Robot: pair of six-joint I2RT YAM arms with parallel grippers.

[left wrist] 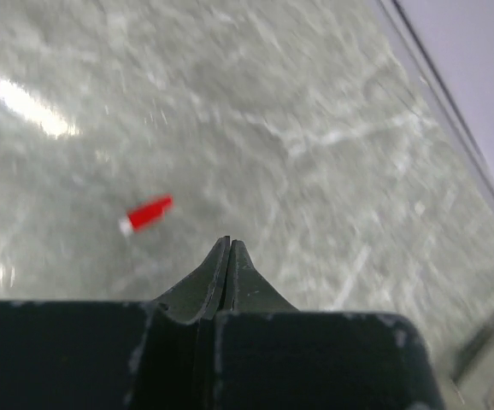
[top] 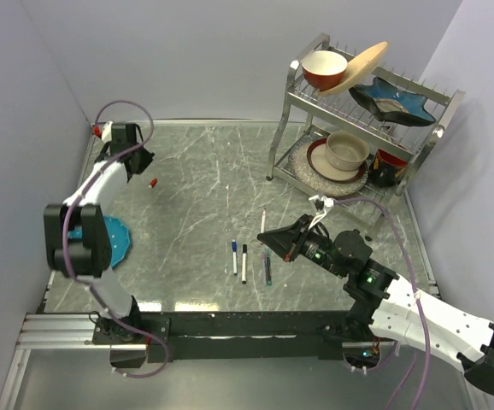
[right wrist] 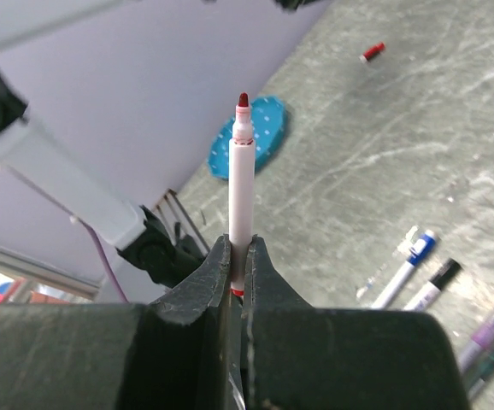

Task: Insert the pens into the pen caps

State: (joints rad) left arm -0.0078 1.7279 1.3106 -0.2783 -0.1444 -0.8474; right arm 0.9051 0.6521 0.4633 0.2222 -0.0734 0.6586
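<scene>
The left end effector [top: 142, 159] was fully closed with nothing between its fingers, hanging over the table [top: 204, 162] far to the left of the dish rack [top: 418, 137]. In the left wrist view its two dark fingertips [left wrist: 221, 256] pressed flat together. The red pen cap [left wrist: 146, 213] lay on its side on the table just beyond them, apart from them and untouched. From above, that cap [top: 153, 183] sat far to the left of the rack, near the left end effector.

The right end effector [top: 273, 243] gripped a white-barrelled pen [right wrist: 241, 184] low on its barrel. Its jaws pinched the barrel from both sides and the bare red tip pointed away from the fingers. In the top view this pen [top: 263, 220] showed as a thin pale line nearer the arms than the rack's front left leg.

Four more pens lay on the table, nearer the arms than the rack and to its left. They were roughly parallel and close together. The blue-tipped pen [top: 234, 255] lay farthest from the rack, the black-tipped pen [top: 244, 263] lay next to it, then a purple pen, and the dark teal pen [top: 267, 266] lay closest to the rack, just beside the right end effector. Blue and black caps could be made out on two of these pens.

A blue dotted plate [top: 120, 242] lay far left of the rack, by the left arm.
</scene>
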